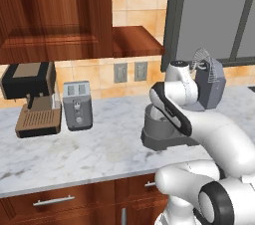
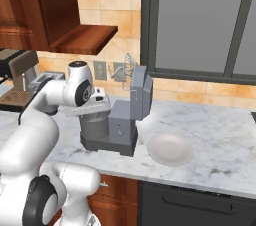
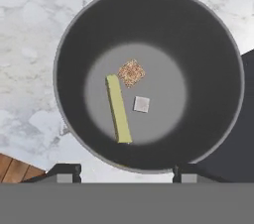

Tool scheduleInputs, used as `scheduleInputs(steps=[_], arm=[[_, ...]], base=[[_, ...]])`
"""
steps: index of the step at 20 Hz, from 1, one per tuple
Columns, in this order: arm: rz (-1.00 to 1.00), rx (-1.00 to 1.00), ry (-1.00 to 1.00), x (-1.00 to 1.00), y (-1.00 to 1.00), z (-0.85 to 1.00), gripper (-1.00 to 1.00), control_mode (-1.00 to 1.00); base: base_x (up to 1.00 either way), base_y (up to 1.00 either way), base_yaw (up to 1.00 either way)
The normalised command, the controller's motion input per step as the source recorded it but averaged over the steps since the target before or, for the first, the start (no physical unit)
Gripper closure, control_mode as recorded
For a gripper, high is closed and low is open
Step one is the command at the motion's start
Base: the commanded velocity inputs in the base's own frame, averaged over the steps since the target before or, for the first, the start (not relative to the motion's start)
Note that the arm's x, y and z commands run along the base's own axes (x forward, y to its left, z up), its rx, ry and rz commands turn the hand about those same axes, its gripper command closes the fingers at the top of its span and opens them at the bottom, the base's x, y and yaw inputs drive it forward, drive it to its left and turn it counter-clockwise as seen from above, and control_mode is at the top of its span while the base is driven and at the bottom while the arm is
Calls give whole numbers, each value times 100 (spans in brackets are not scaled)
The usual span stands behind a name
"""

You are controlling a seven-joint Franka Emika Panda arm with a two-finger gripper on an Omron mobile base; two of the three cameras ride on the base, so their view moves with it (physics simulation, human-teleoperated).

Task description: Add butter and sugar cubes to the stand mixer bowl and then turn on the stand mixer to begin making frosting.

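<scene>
In the hand view I look straight down into the grey stand mixer bowl (image 3: 149, 15). On its floor lie the pale yellow-olive butter (image 3: 119, 109), the tan-brown sugar cube (image 3: 131, 72) and the whitish sugar cube (image 3: 142, 104). My gripper (image 3: 125, 174) hangs above the bowl, open, with nothing between its fingers. The slate-grey stand mixer (image 2: 136, 101) has its head tilted up and the wire whisk raised. The bowl (image 2: 95, 129) sits on the mixer's base, under my hand (image 2: 94, 106). From the left the arm covers most of the bowl (image 1: 151, 119) and mixer (image 1: 209, 83).
A silver toaster (image 1: 77, 104) and a black-and-brown coffee machine (image 1: 31, 98) stand at the left of the marble counter (image 1: 89, 154). A white plate (image 2: 170, 149) lies right of the mixer. A wooden cabinet (image 1: 55, 15) hangs above the counter.
</scene>
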Motion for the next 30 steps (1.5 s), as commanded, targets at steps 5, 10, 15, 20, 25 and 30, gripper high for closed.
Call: scheduleInputs(steps=[5,10,15,20,25,30], arm=[[0,1,-4,-18,0,53,-100,-100],[0,4,-15,-80,-2,99,-100,-100],[0,6,-13,-100,-33,74,-100,-100],[0,14,-8,-98,-95,44,-100,-100],[-1,22,-1,-22,-100,16,-100,-100],[0,29,0,50,-91,7,-100,-100]], base=[[0,0,0],[0,0,0],[0,0,0],[0,0,0],[0,0,0],[0,0,0]])
